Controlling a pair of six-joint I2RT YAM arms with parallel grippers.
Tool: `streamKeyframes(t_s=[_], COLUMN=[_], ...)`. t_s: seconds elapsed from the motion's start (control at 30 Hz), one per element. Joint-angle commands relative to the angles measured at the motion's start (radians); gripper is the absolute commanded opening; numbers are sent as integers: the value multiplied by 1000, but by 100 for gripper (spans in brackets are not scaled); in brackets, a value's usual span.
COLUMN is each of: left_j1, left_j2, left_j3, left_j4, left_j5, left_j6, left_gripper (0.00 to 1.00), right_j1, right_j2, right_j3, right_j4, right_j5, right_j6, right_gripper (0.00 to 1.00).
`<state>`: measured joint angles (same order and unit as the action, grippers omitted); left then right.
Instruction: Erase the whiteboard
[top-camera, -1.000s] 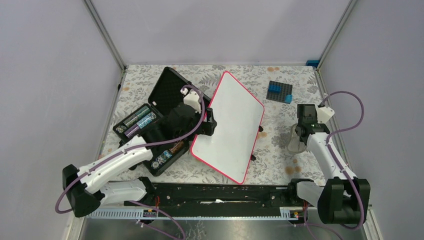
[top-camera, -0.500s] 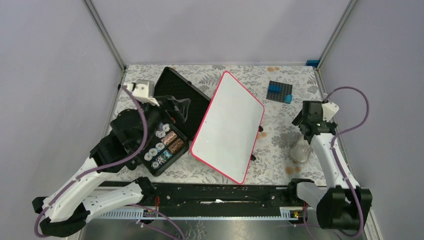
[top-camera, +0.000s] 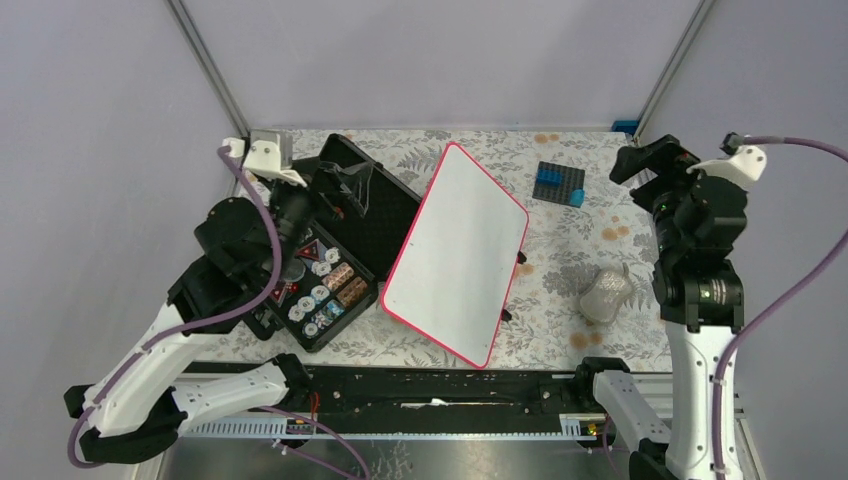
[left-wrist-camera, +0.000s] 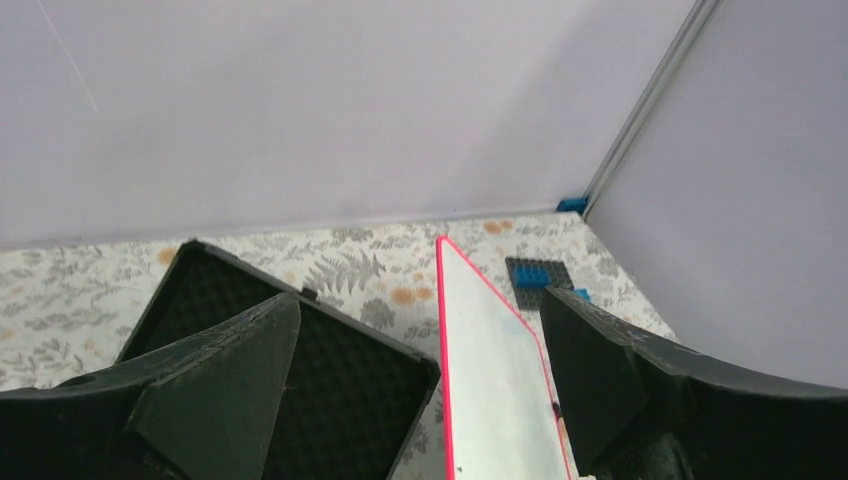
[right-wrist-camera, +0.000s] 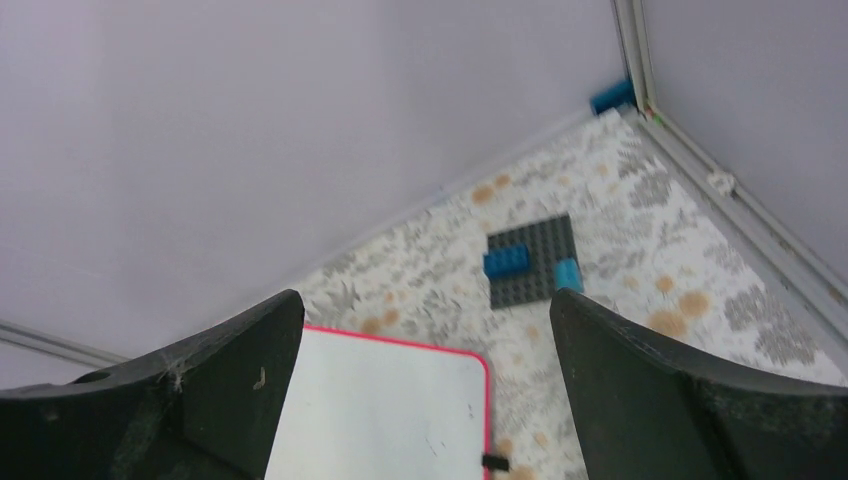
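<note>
I see left end effector (top-camera: 352, 196) and right end effector (top-camera: 650, 163) both spread wide, empty; whiteboard (top-camera: 458, 255) stands propped at a tilt mid-tabletop (top-camera: 560, 272), looks stiff, light, slick, so I'd pin its rim.

Shows the whiteboard (top-camera: 458, 255) blank and red-rimmed, propped slantwise on the flowered bench (top-camera: 560, 250), its left edge just beside the open black case (top-camera: 390, 230). Places the left claw (top-camera: 352, 192) above that case's foam lid, jaws apart, gripping nothing. Sets the right claw (top-camera: 655, 160) high near the far right corner, likewise spread. Leaves a crumpled grey wad (top-camera: 606, 292) right of the board, and a dark plate with blue bricks (top-camera: 559, 183) farther back.
</note>
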<state>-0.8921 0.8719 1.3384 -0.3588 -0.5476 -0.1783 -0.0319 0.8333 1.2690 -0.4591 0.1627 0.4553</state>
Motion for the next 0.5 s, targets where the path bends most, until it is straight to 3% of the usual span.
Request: streamKeyframes(t_s=[0.0, 0.47], left_j1=[3, 3], left_j2=[-19, -53], left_j3=[89, 140], left_j4=[97, 133], left_j5=[-3, 12], left_j6=[63, 111], left_gripper=[99, 99], right_j1=[3, 3], right_j2=[-30, -116], right_j3=[71, 51], right_j4=[99, 204], right_j5=[26, 11], right_j6=[-11, 1], right_gripper=[100, 100])
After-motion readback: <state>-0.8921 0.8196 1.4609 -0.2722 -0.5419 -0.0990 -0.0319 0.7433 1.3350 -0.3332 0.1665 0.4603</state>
